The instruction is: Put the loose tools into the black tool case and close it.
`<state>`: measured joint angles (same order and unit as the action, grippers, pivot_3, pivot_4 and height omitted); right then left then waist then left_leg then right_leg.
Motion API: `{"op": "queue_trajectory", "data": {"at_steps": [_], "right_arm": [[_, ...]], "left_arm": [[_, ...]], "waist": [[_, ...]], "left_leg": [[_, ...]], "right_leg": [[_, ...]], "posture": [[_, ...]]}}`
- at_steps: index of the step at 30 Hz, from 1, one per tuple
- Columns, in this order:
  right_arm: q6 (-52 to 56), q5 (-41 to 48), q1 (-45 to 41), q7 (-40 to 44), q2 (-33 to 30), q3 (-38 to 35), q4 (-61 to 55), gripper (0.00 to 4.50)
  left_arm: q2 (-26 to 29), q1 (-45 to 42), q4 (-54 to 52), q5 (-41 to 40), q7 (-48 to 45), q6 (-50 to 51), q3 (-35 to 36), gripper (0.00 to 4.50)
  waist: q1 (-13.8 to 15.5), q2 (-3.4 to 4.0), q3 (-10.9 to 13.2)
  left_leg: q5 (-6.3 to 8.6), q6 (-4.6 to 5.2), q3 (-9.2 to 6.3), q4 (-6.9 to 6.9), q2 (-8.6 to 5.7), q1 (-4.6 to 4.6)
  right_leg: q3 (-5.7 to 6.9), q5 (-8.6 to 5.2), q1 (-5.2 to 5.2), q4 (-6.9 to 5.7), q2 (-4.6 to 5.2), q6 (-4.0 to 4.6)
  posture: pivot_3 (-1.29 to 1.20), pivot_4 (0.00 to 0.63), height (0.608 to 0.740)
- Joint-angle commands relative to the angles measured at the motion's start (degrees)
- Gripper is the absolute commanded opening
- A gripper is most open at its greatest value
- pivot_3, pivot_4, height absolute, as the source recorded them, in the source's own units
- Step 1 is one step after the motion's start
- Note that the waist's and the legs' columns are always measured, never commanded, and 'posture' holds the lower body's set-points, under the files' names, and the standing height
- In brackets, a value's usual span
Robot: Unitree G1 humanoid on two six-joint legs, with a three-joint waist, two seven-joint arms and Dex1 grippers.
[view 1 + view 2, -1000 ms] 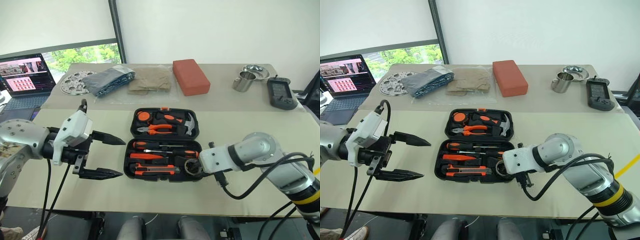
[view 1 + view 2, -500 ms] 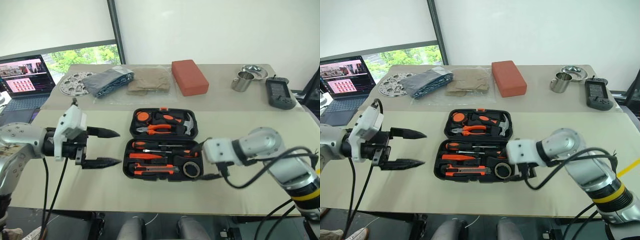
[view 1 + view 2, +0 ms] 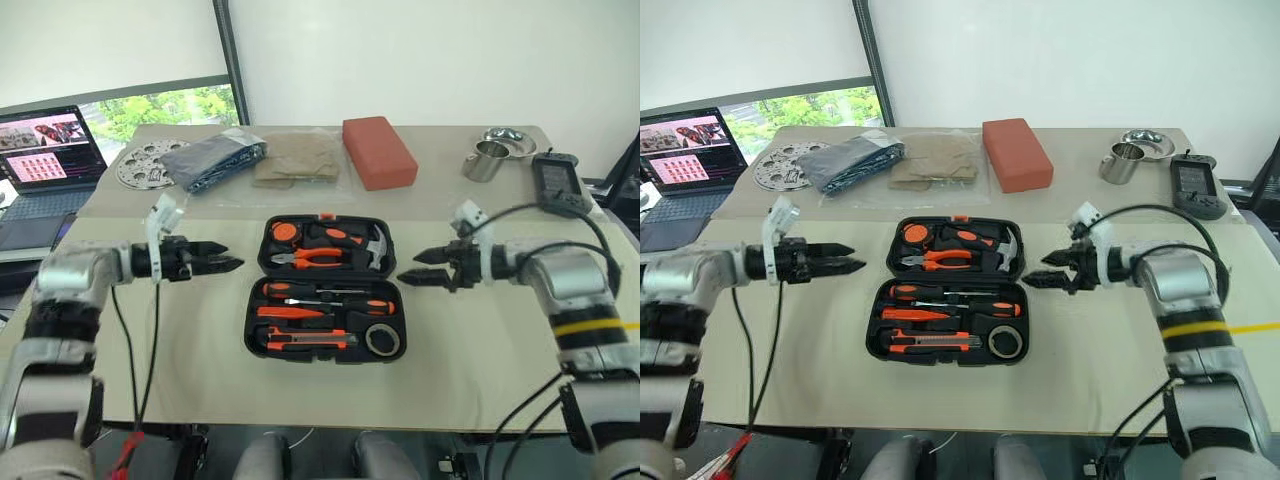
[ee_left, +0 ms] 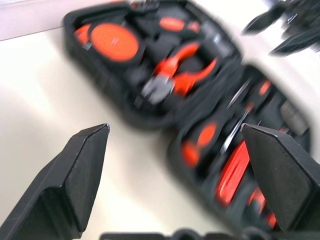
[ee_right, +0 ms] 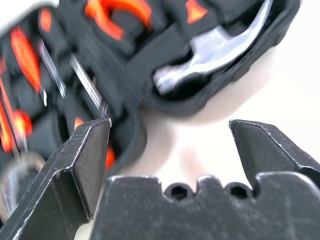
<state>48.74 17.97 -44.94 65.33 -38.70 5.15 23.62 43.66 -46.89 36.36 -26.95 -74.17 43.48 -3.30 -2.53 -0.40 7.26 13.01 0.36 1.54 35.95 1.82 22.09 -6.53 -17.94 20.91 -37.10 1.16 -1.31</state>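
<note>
A black tool case (image 3: 324,288) lies open at the centre of a beige table (image 3: 480,350), seen from above the robot's arms. The near half of the case holds two long screwdrivers (image 3: 325,299) with black-and-orange handles, a small orange screwdriver (image 3: 285,313), an orange-and-black utility knife (image 3: 310,342) and a dark tape roll (image 3: 381,341) at its 4 o'clock corner. The far half holds orange-handled pliers (image 3: 315,257), a steel-headed hammer (image 3: 375,247) and a round orange item.

No tool lies loose on the table, so the filling step looks finished. What seems left is to fold one half over the other and fasten the orange latch (image 3: 326,216) on the far edge.

The left gripper (image 3: 228,263) hangs at 9 o'clock from the case, pointing toward it, its two black fingers spread and holding nothing. The right gripper (image 3: 415,266) hangs at 3 o'clock, also pointing inward, fingers spread and empty. Neither touches the case. They flank its far half, a placing that would suit closing it.

A second beige table butts against the far edge. From 10 o'clock to 2 o'clock it carries a perforated metal disc (image 3: 146,165), folded dark cloth (image 3: 215,160) and tan cloth (image 3: 300,158) in clear wrap, a red brick-shaped block (image 3: 379,152), a steel cup (image 3: 485,160) before a steel bowl (image 3: 510,138), and a dark handheld device (image 3: 558,173). An open laptop (image 3: 42,145) sits at 10 o'clock, beside a window with greenery. The wall behind is plain white.
</note>
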Motion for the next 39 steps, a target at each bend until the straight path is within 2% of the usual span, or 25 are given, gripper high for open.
{"op": "queue_trajectory", "data": {"at_steps": [1, 7, 12, 15, 16, 17, 26, 38, 39], "right_arm": [[8.8, 2.0, -7.3, -3.0, 1.6, -3.5, 9.3, 4.50], [12.5, 1.6, -13.5, -3.3, 4.4, -2.8, 20.1, 4.50], [10.0, 0.0, -17.4, -5.5, 8.0, -3.3, 28.8, 4.50], [9.0, -0.4, -18.9, -5.4, 8.7, -3.8, 31.6, 3.77], [8.6, -0.4, -19.1, -5.1, 8.8, -3.8, 32.2, 3.34], [8.5, -0.5, -19.3, -4.8, 8.8, -4.0, 32.5, 3.10], [7.2, -1.5, -19.4, -2.9, 8.5, -4.6, 33.9, 0.04], [3.6, -1.9, -18.8, -1.5, 9.8, -5.6, 32.9, 0.04], [3.5, -1.9, -18.9, -1.5, 9.8, -5.6, 32.9, 0.01]], "left_arm": [[-2.6, -6.2, 10.8, 3.1, -1.9, 0.6, -0.8, 3.79], [-6.3, -14.5, 26.3, 5.5, 0.9, 3.5, 2.6, 3.79], [-7.8, -17.6, 33.2, 6.5, 4.4, 5.3, 6.0, 3.79], [-8.4, -18.1, 34.2, 7.6, 4.2, 5.5, 6.9, 3.74], [-8.6, -18.2, 34.3, 7.9, 4.2, 5.5, 7.0, 3.74], [-8.7, -18.2, 34.5, 8.1, 4.2, 5.5, 7.3, 3.74], [-10.2, -18.1, 35.3, 9.2, 4.8, 5.7, 10.6, 3.74], [-11.6, -18.0, 35.9, 11.0, 5.8, 4.8, 11.3, 3.74], [-11.7, -17.9, 35.9, 11.1, 5.7, 4.5, 11.5, 3.49]], "waist": [[0.0, 0.04, 0.0], [-0.1, 0.05, 0.0], [-0.1, 0.07, 0.0], [-0.1, 0.08, 0.0], [-0.1, 0.08, -0.1], [-0.1, 0.08, -0.1], [-0.5, 0.08, 0.0], [-0.8, 0.08, -0.1], [-0.9, 0.09, -0.1]], "left_leg": [[0.00, 0.00, -0.01, -0.06, 0.01, 0.03], [0.00, 0.01, -0.01, -0.07, 0.06, 0.23], [0.00, 0.01, -0.10, -0.06, 0.06, 0.27], [0.00, 0.01, -0.17, -0.06, 0.05, 0.27], [0.00, 0.00, -0.18, -0.03, 0.03, 0.27], [0.00, 0.00, -0.18, -0.03, 0.03, 0.26], [0.00, 0.00, -0.29, -0.07, 0.09, 0.23], [0.00, -0.01, -0.41, -0.07, 0.08, 0.23], [-0.01, -0.01, -0.42, -0.08, 0.08, 0.23]], "right_leg": [[0.02, 0.00, 0.07, -0.01, -0.01, 0.01], [0.34, 0.01, 0.26, -0.07, 0.00, 0.02], [0.48, 0.02, 0.28, -0.12, 0.03, 0.01], [0.54, 0.02, 0.27, -0.37, 0.05, 0.01], [0.62, 0.02, 0.28, -0.53, 0.09, 0.01], [0.75, 0.02, 0.28, -0.54, 0.14, 0.01], [0.99, 0.02, 0.33, -0.62, 0.11, 0.00], [1.00, 0.02, 0.34, -0.68, 0.12, 0.00], [1.01, 0.02, 0.34, -0.69, 0.12, 0.00]], "posture": [[0.00, 0.150, 0.740], [0.00, 0.150, 0.740], [0.00, 0.150, 0.740], [0.00, 0.150, 0.740], [0.00, 0.150, 0.740], [0.00, 0.150, 0.740], [0.00, 0.150, 0.740], [0.00, 0.150, 0.740], [0.00, 0.150, 0.740]]}}
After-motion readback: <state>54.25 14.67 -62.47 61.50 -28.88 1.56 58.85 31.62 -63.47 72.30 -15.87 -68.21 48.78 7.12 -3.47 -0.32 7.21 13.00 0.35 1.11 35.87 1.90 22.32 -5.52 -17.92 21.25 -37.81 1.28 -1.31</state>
